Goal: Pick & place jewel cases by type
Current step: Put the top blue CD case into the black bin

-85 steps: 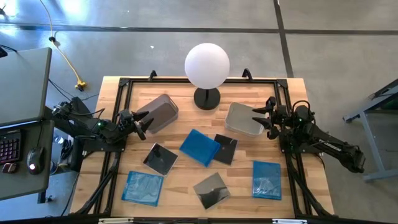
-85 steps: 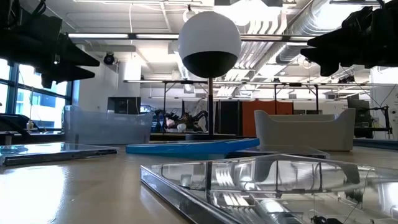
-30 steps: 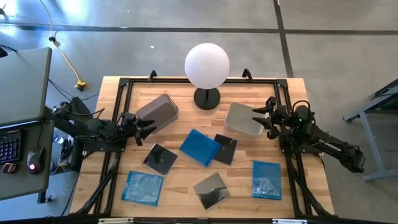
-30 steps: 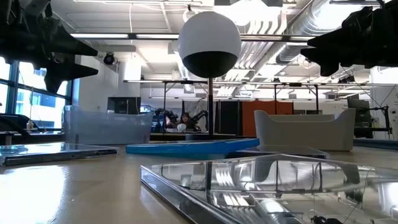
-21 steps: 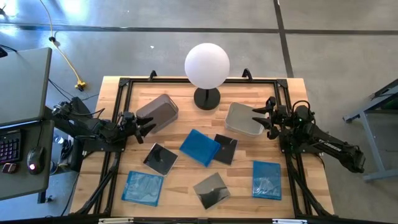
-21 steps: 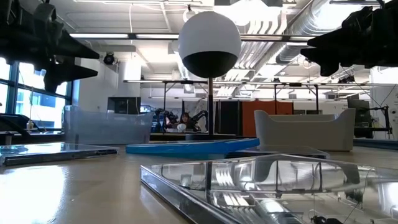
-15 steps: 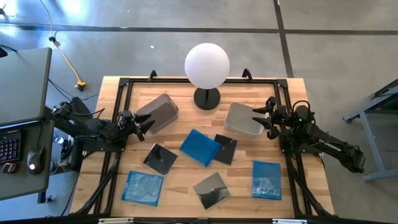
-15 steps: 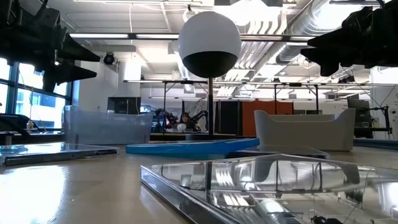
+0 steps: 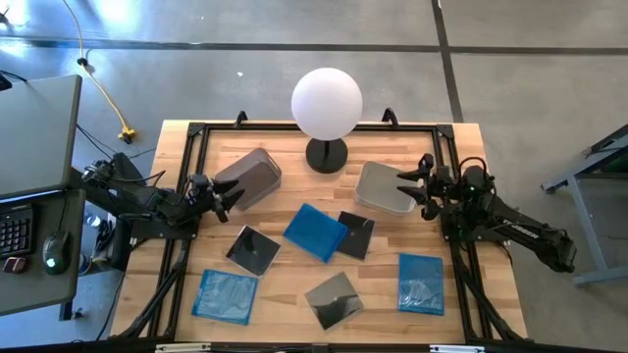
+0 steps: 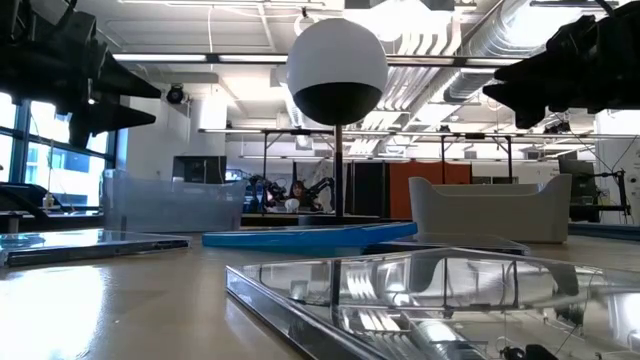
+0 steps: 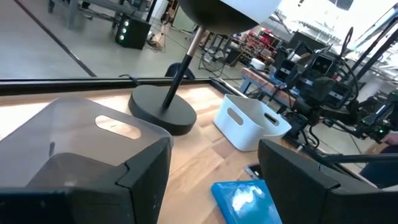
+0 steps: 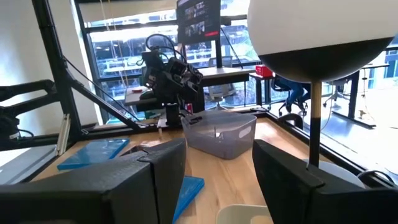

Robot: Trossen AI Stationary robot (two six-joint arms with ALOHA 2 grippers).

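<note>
Jewel cases lie flat on the bench [image 9: 461,147], six in all, none held and none in a bin; the blue ones are oblong, the dark ones about square. Blue case [image 9: 316,232] at centre is turned corner-on, one edge touching or overlapping the dark case [image 9: 355,235] beside it; second dark case [image 9: 253,249] to the left also sits diamond-wise; third dark case [image 9: 333,299] near the front edge is rotated likewise. Blue case at front left [image 9: 226,296] lies slightly skewed; blue case at front right [image 9: 421,283] lies nearly square to the bench edge.

Grey bin [image 9: 247,179] at rear left is set at an angle; contents cannot be told from above. White bin [image 9: 383,188] at rear right shows nothing inside. Globe lamp [image 9: 327,106] stands between them at the rear.

Left gripper [image 9: 224,199] hovers just beside the grey bin's near corner, fingers spread, grasping nothing; arm reaches in level from the left edge. Right gripper [image 9: 413,187] hovers at the white bin's right side, fingers apart, likewise empty; arm extends from the right edge.
</note>
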